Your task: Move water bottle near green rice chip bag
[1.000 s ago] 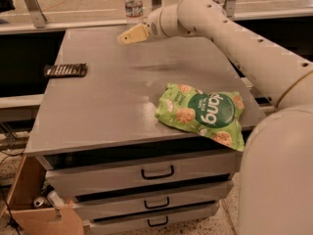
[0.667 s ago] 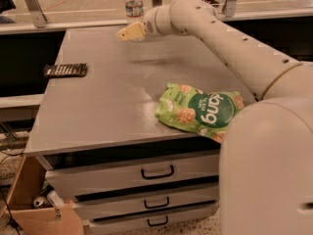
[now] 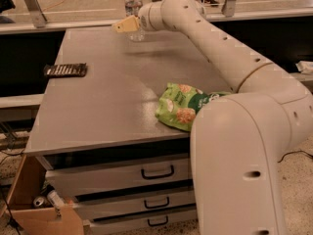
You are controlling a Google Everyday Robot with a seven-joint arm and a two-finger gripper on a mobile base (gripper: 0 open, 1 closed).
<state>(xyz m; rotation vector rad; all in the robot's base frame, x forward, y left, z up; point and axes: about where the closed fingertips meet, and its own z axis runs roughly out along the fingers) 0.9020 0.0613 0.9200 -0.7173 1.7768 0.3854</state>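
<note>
A: Claw position?

B: Claw (image 3: 125, 24) is out at the far edge of the surface (image 3: 112, 102), arm stretched across from the near right. Spread or pressed together? Can't tell.

A: Water bottle?

B: Water bottle (image 3: 132, 3) stands upright right at the claw, cap above it and base showing just below it (claw overlaps the bottle's lower part, contact unclear).

A: Green rice chip bag?

B: Green rice chip bag (image 3: 179, 106) lies flat, well apart from the claw, toward the near right edge, partly hidden by the arm.

A: Anything else?

B: Dark flat bar (image 3: 65, 70), nearer and to the claw's left, at the left edge.
</note>
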